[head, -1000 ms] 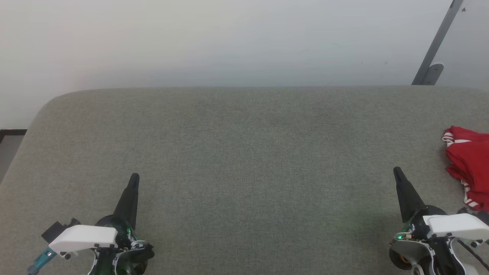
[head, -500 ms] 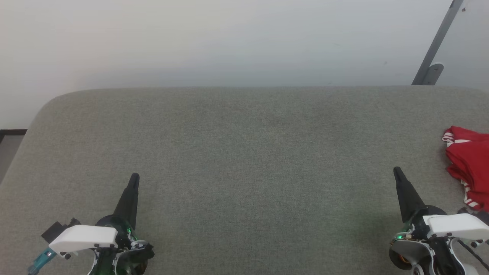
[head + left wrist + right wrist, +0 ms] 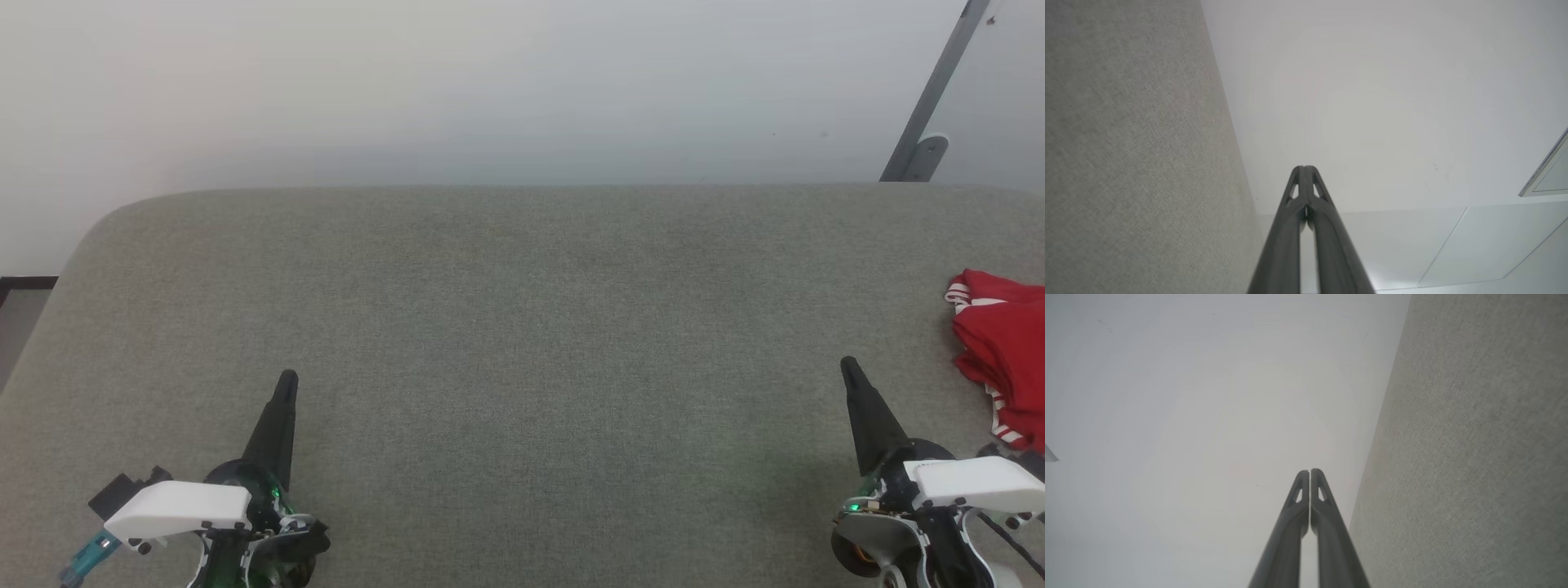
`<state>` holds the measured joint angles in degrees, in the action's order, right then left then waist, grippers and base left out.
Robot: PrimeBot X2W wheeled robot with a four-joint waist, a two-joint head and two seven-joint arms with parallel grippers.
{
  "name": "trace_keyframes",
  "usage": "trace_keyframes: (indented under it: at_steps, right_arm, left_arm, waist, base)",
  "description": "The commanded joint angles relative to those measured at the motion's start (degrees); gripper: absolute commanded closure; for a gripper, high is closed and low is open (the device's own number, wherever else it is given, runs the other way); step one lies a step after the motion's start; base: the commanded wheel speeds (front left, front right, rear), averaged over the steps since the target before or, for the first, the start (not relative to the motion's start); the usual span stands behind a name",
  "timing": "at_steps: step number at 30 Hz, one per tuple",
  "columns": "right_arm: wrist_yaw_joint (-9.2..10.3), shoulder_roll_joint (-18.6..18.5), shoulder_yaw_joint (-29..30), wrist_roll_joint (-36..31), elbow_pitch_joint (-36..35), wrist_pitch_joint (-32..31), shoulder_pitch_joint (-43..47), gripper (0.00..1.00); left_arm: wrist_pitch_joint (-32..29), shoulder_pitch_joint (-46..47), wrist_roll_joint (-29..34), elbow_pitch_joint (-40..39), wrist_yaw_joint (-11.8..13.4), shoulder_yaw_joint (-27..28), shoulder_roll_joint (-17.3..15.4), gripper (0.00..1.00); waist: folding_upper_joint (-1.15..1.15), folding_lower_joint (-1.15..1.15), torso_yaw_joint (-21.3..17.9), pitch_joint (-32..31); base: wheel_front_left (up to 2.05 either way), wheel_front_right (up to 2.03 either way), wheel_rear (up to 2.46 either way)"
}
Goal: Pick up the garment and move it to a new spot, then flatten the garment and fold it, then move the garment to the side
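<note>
**Head and wrist views, read left to right.** The left gripper point(image 3: 286, 380) is held well above the grey fabric surface point(image 3: 522, 327). In the left wrist view its two dark fingers point(image 3: 1284, 237) are pressed together tip to tip, with nothing between them. Ahead of those tips lie fabric and then the pale wall point(image 3: 490, 82).

The right gripper point(image 3: 847, 364) takes the mirrored pose. Its fingers point(image 3: 1290, 531) also meet at the tips and pinch nothing.

The garment point(image 3: 1002, 347) lies on the surface outboard of the right fingers. It is near them but apart, and reaches from a little ahead of the fingertips back to beside the wrist. It shows as a bunched red mass with red-and-white striped trim at its far and near corners, and the picture's right edge cuts it off. A grey metal strut point(image 3: 931, 106) leans on the wall well beyond it.

**Change.** Over the last second nothing shifts. Both grippers, the garment and the camera framing match the earlier head views, so the arms are judged to be at rest.

**Bearing on the task.** The scene fits two stages: a garment lying in a heap to be picked up, or one already set to the side. The visible part looks rumpled rather than squarely folded. Too much of it lies past the frame to settle which.
</note>
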<state>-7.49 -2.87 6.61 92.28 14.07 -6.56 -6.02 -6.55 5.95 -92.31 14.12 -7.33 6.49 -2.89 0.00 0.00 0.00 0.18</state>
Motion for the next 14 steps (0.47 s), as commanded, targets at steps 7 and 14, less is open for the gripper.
trace_keyframes:
  at_steps: [7,14]
  right_arm:
    - [0.0,0.16,0.01,0.25,-0.17,-0.14,-0.35,1.0]
    - [0.0,0.16,0.0,0.25,-0.17,-0.14,-0.35,1.0]
  left_arm:
    - [-0.16,0.66,-0.19,-0.06,-0.29,0.01,0.14,1.0]
    - [-0.16,0.66,-0.19,-0.06,-0.28,0.01,0.14,1.0]
  waist:
    - [0.0,0.0,0.0,0.0]
    - [0.0,0.0,0.0,0.0]
  base:
    - [0.0,0.0,0.0]
    - [0.0,0.0,0.0]
